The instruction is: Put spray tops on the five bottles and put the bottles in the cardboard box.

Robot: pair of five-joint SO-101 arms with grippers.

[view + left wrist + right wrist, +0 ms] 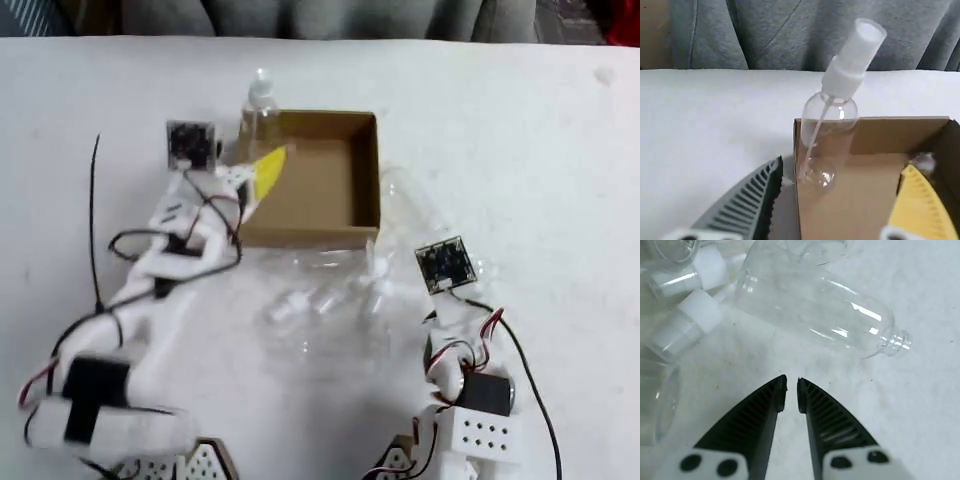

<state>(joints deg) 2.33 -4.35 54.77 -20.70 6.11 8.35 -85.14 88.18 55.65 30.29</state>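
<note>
A clear bottle (830,125) with a white spray top (852,55) leans in the far left corner of the cardboard box (875,135), its top above the rim. My left gripper (835,210) is open and astride the box's left wall, grey finger (747,205) outside and yellow finger (920,205) inside, just short of the bottle. My right gripper (790,390) is slightly open and empty, low over the table. Beyond its tips lies a topless clear bottle (815,302). Two loose spray tops (682,327) lie beside that bottle.
In the high view the box (365,170) sits at the table's middle back, with the capped bottle (260,105) at its far left corner. Several clear bottles and tops (320,300) lie scattered in front of the box, and one bottle (410,200) lies to its right.
</note>
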